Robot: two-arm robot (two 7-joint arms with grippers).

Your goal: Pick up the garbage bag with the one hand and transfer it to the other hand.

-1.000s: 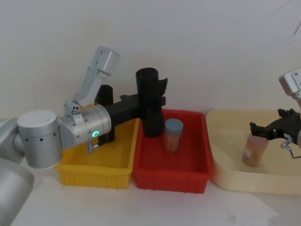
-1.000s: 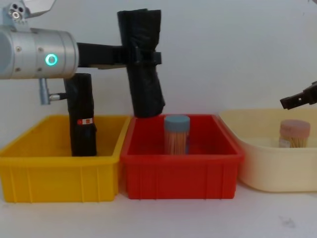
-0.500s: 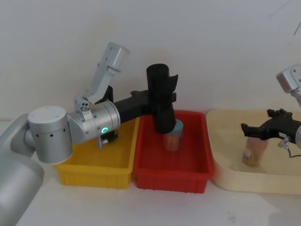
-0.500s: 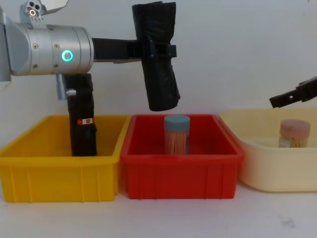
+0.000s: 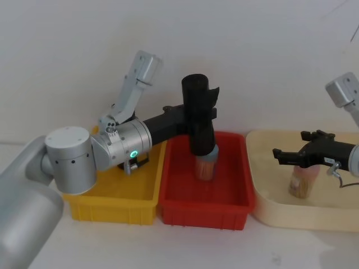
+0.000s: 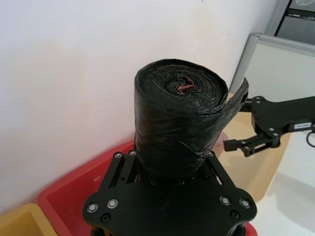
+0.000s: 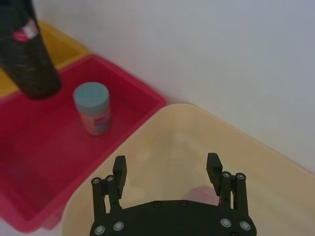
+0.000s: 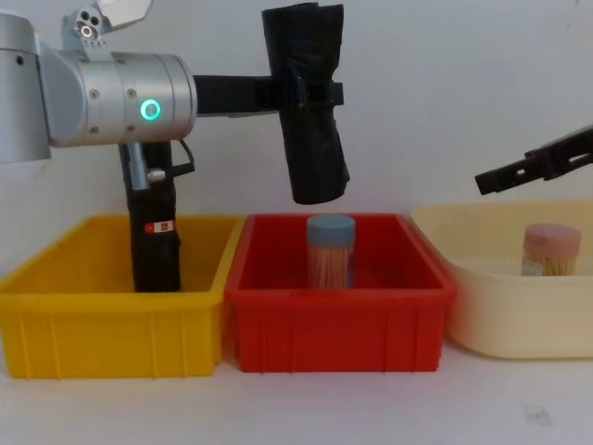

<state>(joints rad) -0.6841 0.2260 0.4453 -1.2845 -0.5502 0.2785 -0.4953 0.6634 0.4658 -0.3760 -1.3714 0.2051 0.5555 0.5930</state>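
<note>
Jars [image 8: 330, 250] [image 8: 550, 248] number two; left hand [image 8: 313, 93] clamps the one garbage bag [image 8: 317, 153]

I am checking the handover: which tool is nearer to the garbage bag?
Left. The left tool grips the garbage bag, above the red bin. The right tool is open, apart from it, over the cream tub.

Silver wrist [image 8: 111, 97], glowing green ring [image 8: 149, 110], slim black left gripper [image 8: 311, 93].
</note>
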